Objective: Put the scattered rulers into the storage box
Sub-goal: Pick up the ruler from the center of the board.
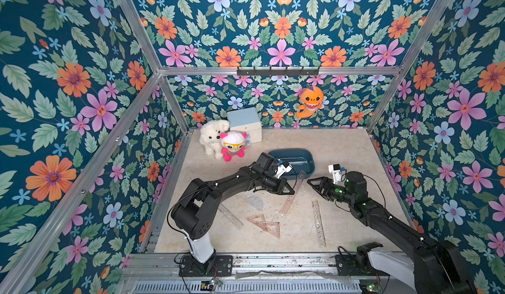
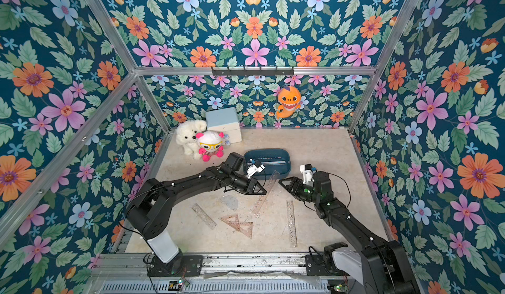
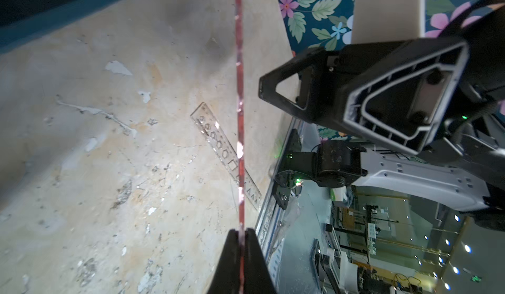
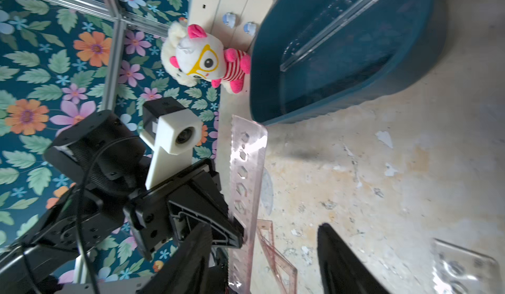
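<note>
Between the two grippers, a pinkish straight ruler [image 1: 299, 180] is held clear of the table, its far end just beside the near wall of the storage box [image 1: 311, 167]. The left gripper [image 1: 291, 192] is clamped on this ruler along one long edge; the right gripper [image 1: 311, 184] is seen with its fingers spread, just beside the ruler and holding nothing. One clear ruler [image 1: 293, 160] is noted lying lengthwise inside the box. Five pieces are left on the table: a clear strip [image 1: 231, 216], the protractor [image 1: 255, 203], two overlapping triangles [image 1: 257, 219] [image 1: 272, 228] and a second strip [image 1: 319, 224]. The task is judged to be at an early stage, with one item stored and one in hand. A white plush dog [image 1: 211, 135], a pink doll [image 1: 232, 145] and a pale cube box [image 1: 244, 124] are found well behind the work and are not considered obstructions. The box's near wall must be cleared, and the ruler must be aligned with the box's length.
</note>
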Controlling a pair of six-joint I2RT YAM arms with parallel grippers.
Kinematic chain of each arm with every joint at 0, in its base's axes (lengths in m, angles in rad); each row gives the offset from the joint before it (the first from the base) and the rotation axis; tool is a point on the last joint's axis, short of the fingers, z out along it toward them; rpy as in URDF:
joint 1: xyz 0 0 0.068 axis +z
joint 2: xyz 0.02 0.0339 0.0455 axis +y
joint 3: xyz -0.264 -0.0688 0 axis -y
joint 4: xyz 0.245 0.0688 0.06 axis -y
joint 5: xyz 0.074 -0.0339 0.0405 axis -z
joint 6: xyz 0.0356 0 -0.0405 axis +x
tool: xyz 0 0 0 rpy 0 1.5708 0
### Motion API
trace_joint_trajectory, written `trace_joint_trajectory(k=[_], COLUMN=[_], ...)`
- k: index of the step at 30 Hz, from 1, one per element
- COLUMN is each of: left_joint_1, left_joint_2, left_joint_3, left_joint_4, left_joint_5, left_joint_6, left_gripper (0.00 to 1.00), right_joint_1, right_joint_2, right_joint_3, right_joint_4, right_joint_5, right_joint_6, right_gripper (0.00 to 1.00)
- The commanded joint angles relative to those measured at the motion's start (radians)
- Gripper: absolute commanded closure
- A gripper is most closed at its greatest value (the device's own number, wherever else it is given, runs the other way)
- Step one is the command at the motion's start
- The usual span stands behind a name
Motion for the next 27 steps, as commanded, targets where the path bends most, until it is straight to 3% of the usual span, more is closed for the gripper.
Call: trace_joint_trajectory(k=[1, 7, 11, 17, 26, 27], left_joint_1=[-0.001, -0.001, -0.001, -0.001, -0.001, 0.0], left_joint_2=[-0.018, -0.042, -0.043, -0.04, -0.039, -0.04], left_joint_3=[0.001, -0.032, -0.048, -0.052, -0.055, -0.054], left_joint_4=[0.017, 0.084, 0.123, 0.144, 0.153, 0.15], left_joint_5=[0.095, 0.136, 0.15, 0.167, 0.167, 0.164], left_joint_6=[0.023, -0.011, -0.036, -0.048, -0.054, -0.054], left_gripper=[1.0, 1.0, 1.0, 1.0, 1.0, 0.94], right_joint_1=[-0.009, -0.009, -0.009, -0.007, -0.009, -0.009], right_joint_2=[0.032, 0.122, 0.153, 0.171, 0.186, 0.183], right_joint_3=[0.019, 0.049, 0.059, 0.06, 0.05, 0.053], right_joint_4=[0.167, 0.299, 0.375, 0.393, 0.434, 0.426], right_joint_5=[-0.112, -0.164, -0.191, -0.198, -0.202, -0.198], right_joint_6=[0.073, 0.141, 0.178, 0.183, 0.196, 0.192], right_gripper=[0.34, 0.36, 0.46, 0.64, 1.0, 1.0])
